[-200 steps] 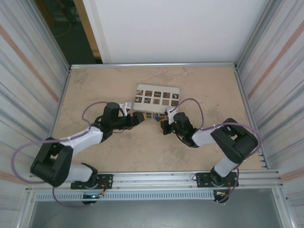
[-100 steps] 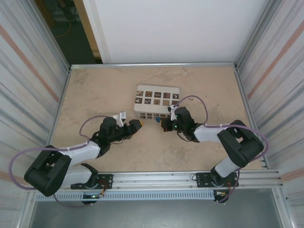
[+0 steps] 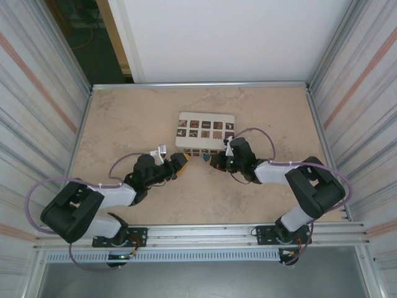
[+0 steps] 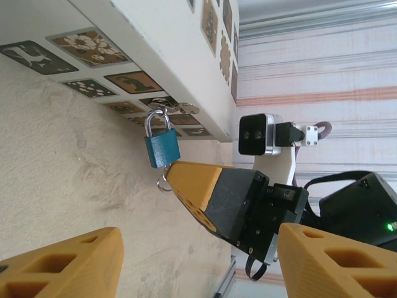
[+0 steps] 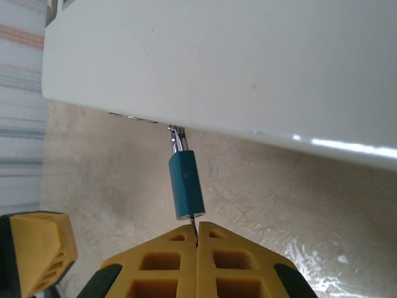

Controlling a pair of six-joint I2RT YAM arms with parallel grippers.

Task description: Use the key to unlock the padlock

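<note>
Pinches the key (image 5: 194,224) in the tightly closed right pincer (image 5: 196,238), just under the blue padlock (image 5: 187,184) hanging on the white box (image 5: 248,74). Holds the left pincer (image 3: 180,161) spread wide, empty, nearby.

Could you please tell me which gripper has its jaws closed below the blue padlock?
The right gripper, jaws shut on the key under the padlock; the left gripper has open jaws.

2 black-and-white arms (image 3: 115,194) trail lilac cables (image 3: 251,129) and end in yellow, pocketed claw fingers (image 4: 62,264).
</note>
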